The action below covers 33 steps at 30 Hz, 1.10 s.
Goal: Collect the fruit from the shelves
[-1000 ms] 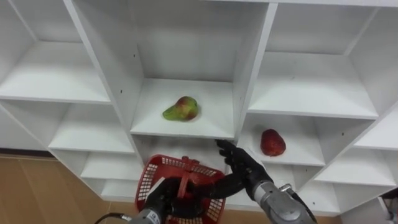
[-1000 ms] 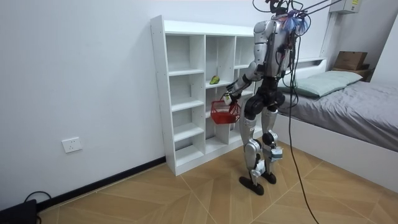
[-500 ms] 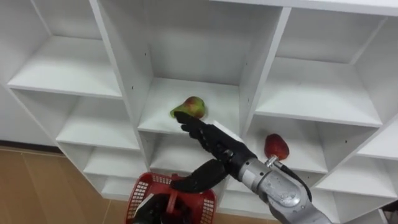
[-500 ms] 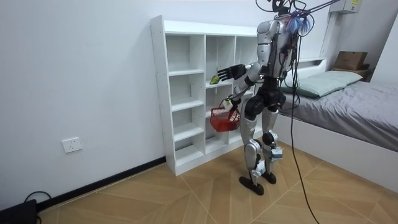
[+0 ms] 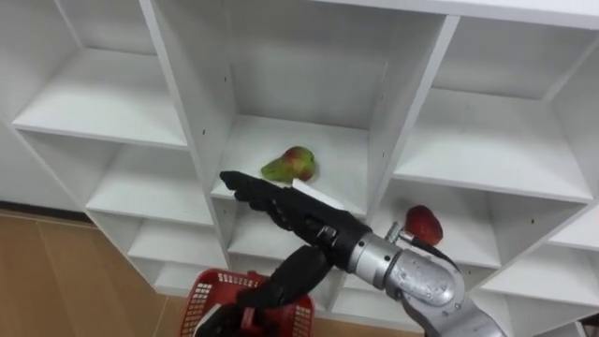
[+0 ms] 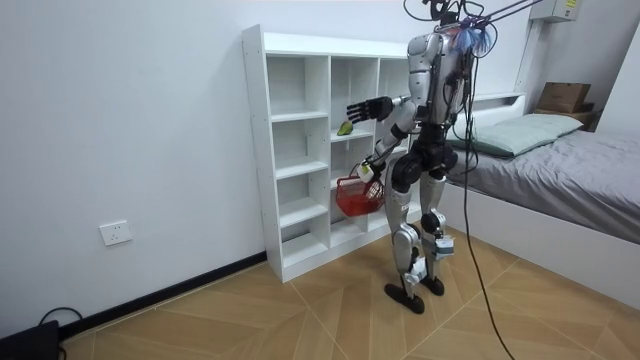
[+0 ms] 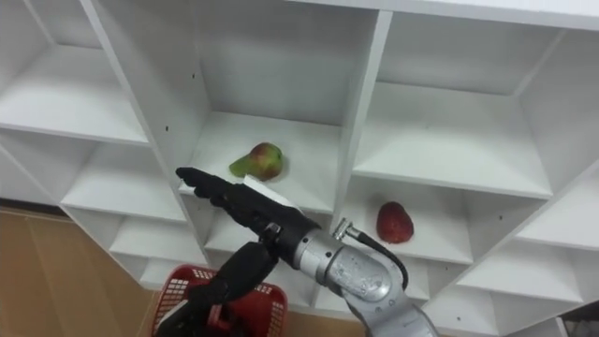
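Right robot hand point(image 5: 299, 217), fingers straight, near pear point(image 5: 290, 165): a sweep could roll it off shelf point(image 5: 348, 167), past basket point(image 5: 211, 292) gripped by left robot hand point(image 5: 217, 326).

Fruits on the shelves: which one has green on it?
The pear-shaped fruit in the middle compartment, just past the right hand: green with a red patch. The red fruit, lower and one compartment to the right, has no green.

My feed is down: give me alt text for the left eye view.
The right hand, fingers straight, reaches toward a green-red pear on a white shelf. A red fruit lies in the compartment lower right; below, the left hand holds a red basket.
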{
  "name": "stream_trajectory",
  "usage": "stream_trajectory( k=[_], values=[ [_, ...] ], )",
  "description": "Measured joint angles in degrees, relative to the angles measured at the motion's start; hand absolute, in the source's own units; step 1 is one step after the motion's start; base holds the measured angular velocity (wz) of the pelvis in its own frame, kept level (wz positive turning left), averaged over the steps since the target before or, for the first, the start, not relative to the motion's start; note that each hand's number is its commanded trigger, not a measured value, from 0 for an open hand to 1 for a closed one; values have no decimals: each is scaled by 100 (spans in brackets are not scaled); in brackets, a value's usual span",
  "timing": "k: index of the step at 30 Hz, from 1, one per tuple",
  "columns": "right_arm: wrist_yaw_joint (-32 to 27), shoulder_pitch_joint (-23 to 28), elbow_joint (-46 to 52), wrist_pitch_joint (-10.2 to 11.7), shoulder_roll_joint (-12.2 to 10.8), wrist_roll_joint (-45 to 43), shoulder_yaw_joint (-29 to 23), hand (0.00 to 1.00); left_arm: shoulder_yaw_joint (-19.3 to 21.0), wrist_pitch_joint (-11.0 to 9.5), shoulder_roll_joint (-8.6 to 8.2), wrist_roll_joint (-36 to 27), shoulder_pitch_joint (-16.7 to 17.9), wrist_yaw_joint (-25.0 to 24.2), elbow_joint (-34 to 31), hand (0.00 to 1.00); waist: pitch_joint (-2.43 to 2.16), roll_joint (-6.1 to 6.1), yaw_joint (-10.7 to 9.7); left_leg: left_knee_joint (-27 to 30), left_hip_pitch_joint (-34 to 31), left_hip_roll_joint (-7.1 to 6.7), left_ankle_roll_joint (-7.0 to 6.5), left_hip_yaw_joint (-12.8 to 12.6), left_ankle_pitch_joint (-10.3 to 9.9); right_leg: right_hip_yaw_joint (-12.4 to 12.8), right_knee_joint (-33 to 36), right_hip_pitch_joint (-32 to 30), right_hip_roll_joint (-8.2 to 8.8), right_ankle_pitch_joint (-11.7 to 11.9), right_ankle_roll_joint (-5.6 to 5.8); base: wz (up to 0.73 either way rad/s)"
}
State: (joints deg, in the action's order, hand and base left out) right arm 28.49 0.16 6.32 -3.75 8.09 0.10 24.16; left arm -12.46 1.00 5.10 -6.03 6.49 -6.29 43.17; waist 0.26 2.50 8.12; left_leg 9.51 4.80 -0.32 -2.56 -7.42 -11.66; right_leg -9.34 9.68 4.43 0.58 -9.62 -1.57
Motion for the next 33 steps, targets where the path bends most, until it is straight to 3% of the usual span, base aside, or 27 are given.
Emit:
stream_trajectory(
  k=[5,8,16,19,33],
  values=[
    [-117,-4,223,0,-20,-63,-140,0,-6,0,-8,-4,1,57,-7,100,65,-29,-9,-25,-12,2,-5,-3,-6,-8,4,7,-2,0,1,0],
    [-195,-4,367,4,-82,-471,-293,0,14,0,-42,-4,6,119,-5,100,67,-34,-23,-34,-12,5,-4,3,-6,-9,15,15,-3,1,0,0],
    [-849,-6,837,70,-116,-1457,-726,0,111,-85,-125,-1,26,363,77,100,57,-40,-5,-17,-5,8,-4,-30,-5,38,17,-34,-11,1,-1,-1],
    [-1086,-15,912,183,-151,-1869,-730,0,109,-108,-119,2,44,464,77,100,53,-36,2,-18,1,8,-4,-34,-5,66,16,-38,-16,2,-1,-3],
    [-1672,-55,898,184,-92,-2792,-689,0,109,-130,-168,113,56,536,-36,100,-3,55,47,-88,-3,8,-4,-60,-5,116,11,-56,-35,2,0,-1]
  ],
)
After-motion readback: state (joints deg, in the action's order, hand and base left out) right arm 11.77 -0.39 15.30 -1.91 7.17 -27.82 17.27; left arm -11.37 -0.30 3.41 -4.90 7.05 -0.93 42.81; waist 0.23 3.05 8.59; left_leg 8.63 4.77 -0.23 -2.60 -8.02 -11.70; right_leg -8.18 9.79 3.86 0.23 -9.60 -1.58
